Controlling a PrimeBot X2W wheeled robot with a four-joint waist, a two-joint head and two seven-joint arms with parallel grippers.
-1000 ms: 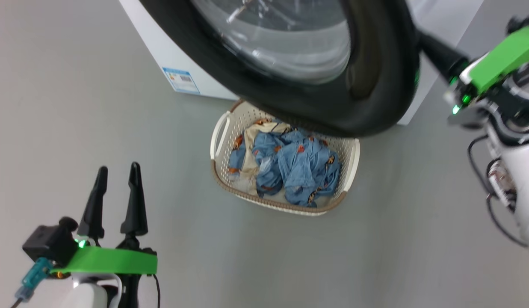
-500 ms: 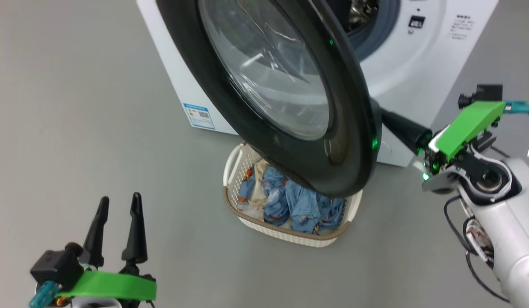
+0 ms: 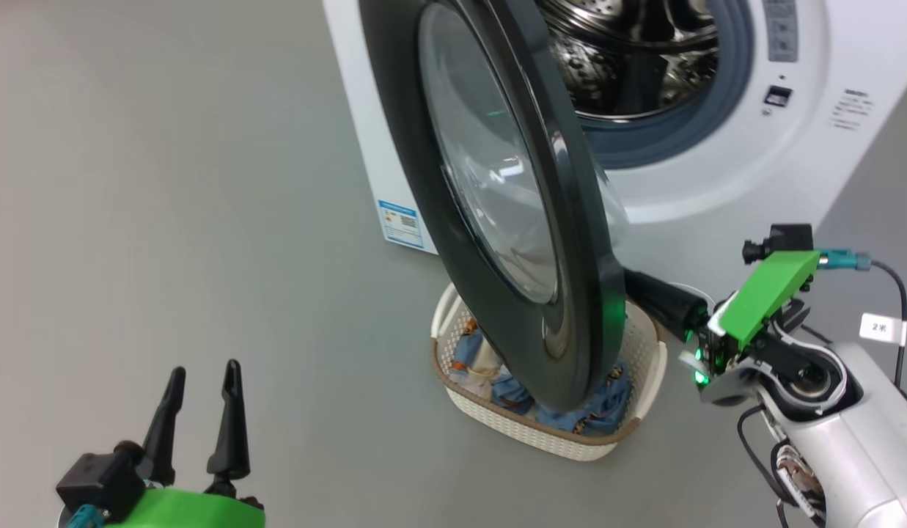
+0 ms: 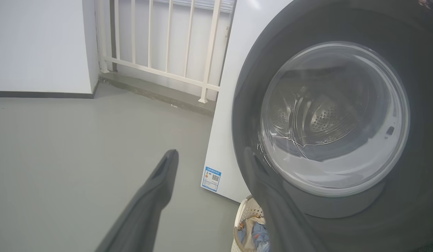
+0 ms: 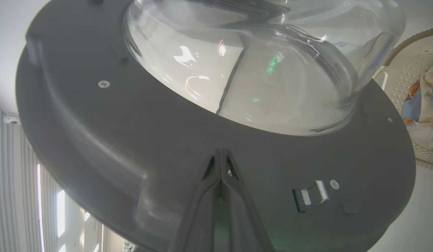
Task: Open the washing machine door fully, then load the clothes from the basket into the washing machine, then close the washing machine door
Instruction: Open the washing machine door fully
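Over the basket [image 3: 530, 438] hangs the door [image 3: 497, 198] — right gripper [image 5: 221, 154] closed against it, left gripper [image 3: 204, 370] spread, empty.

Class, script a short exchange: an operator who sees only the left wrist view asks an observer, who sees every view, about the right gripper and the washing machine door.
Operator: Where is the right gripper?
Observer: The right gripper is shut, tips at the inner face of the washing machine door, near its metal latch.
Operator: How far open is the door?
Observer: Partly; the head view looks past its edge at the gasket and steel drum.
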